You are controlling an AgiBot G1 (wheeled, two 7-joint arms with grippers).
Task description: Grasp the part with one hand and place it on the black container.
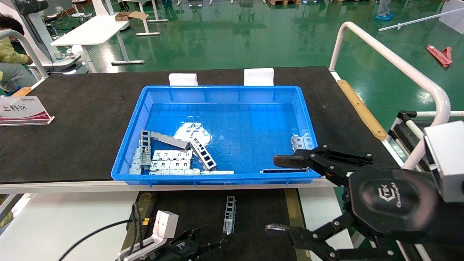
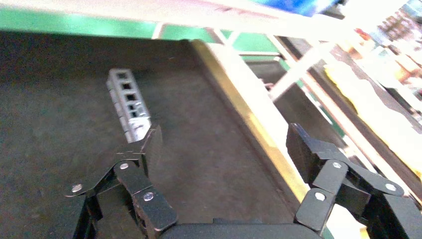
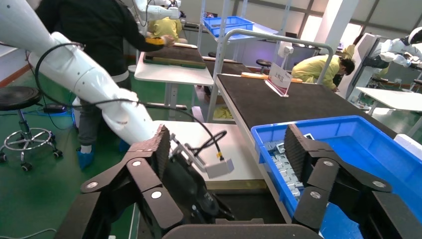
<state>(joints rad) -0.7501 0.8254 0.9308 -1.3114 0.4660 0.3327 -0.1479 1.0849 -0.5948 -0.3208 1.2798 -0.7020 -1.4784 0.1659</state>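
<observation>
One part (image 1: pixel 230 214), a slim silver ladder-like strip, lies flat on the black container (image 1: pixel 261 214), a matte tray with brass rails below the blue crate. In the left wrist view the part (image 2: pixel 128 103) lies just beyond one finger of my left gripper (image 2: pixel 226 144), which is open and empty, low over the tray (image 2: pixel 209 124). In the head view my left gripper (image 1: pixel 208 239) sits at the bottom edge. My right gripper (image 1: pixel 281 195) is open and empty, raised over the crate's near right corner; it also shows in its wrist view (image 3: pixel 227 144).
The blue crate (image 1: pixel 224 90) stands on the black table mat (image 1: pixel 79 119), with several metal parts (image 1: pixel 170 159) heaped at its near left and a few (image 1: pixel 302 142) at the right wall. A sign (image 1: pixel 21 110) stands at the left. A white rail (image 1: pixel 391 58) curves at the right.
</observation>
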